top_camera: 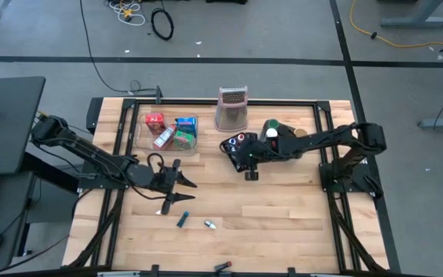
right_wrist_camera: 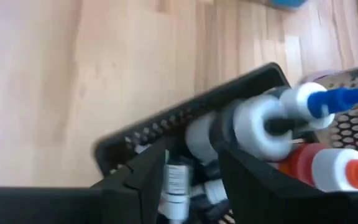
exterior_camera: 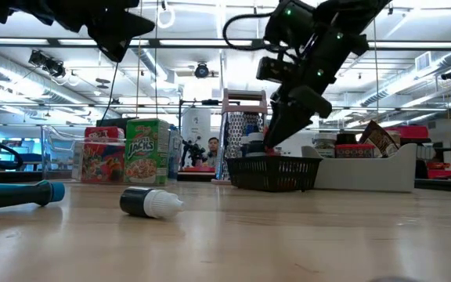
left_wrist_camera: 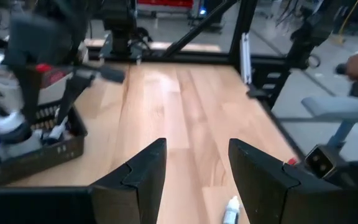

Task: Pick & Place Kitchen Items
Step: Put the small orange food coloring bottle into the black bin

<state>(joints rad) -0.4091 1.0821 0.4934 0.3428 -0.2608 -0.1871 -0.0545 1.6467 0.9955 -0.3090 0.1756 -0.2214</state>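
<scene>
Right claw (top_camera: 241, 156) parting over black mesh basket (top_camera: 233, 146); small black-and-white vial (exterior_camera: 150, 203): light, slick, roll-prone; pinch mid-body. Left claw (top_camera: 186, 190) spread.

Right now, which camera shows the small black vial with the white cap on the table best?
The low view: the black vial with white cap lies on its side close up, unobstructed. The high view shows it as a tiny speck. The left wrist view catches only its white tip; the right wrist view misses it.
</scene>
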